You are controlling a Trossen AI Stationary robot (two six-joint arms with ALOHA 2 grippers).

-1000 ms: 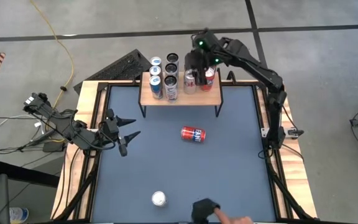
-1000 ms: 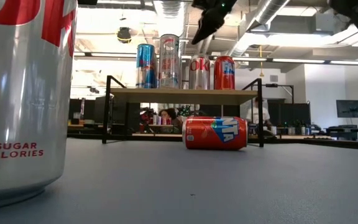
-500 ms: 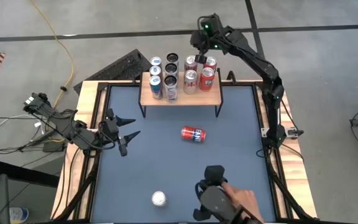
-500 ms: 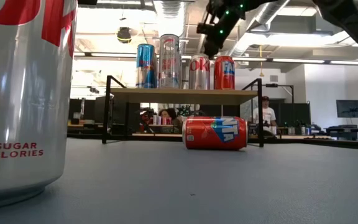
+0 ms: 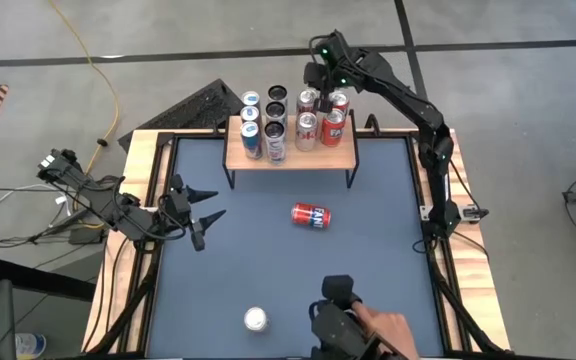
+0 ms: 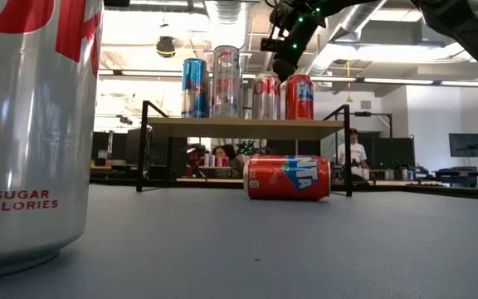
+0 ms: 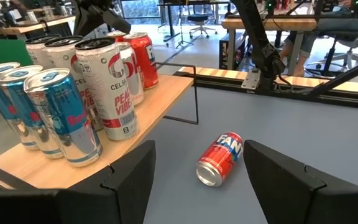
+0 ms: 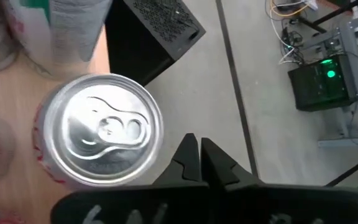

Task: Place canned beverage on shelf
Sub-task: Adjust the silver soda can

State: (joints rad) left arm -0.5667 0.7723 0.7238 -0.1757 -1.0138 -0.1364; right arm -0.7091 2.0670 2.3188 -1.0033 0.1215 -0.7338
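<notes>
Table is a dark mat in a wooden frame. Shelf sits at the far edge, middle, with ten cans standing on top: blue cans on the left, Celsius cans next to them, and a silver Coke can and a red Fanta can in front on the right, with two more behind

Right arm reaches in from the right edge, up over the back of the shelf. Right gripper hangs above and just behind the rear right cans, fingers pressed together, holding nothing. A second ago it was over the Coke and Fanta cans with the fingers apart; since then it has pulled back and closed. Right wrist view shows the closed fingertips just beside a silver can top, not touching

Left arm waits at the left edge. Left gripper fingers spread apart, empty, pointing toward the table middle; no change from a second ago

A person's gloved hand is at the near edge, further in over the mat than a second ago

Loose cans unchanged: a red Fanta can lies on its side mid-table, in front of the shelf. A silver can stands at the near edge, left of the hand
</notes>
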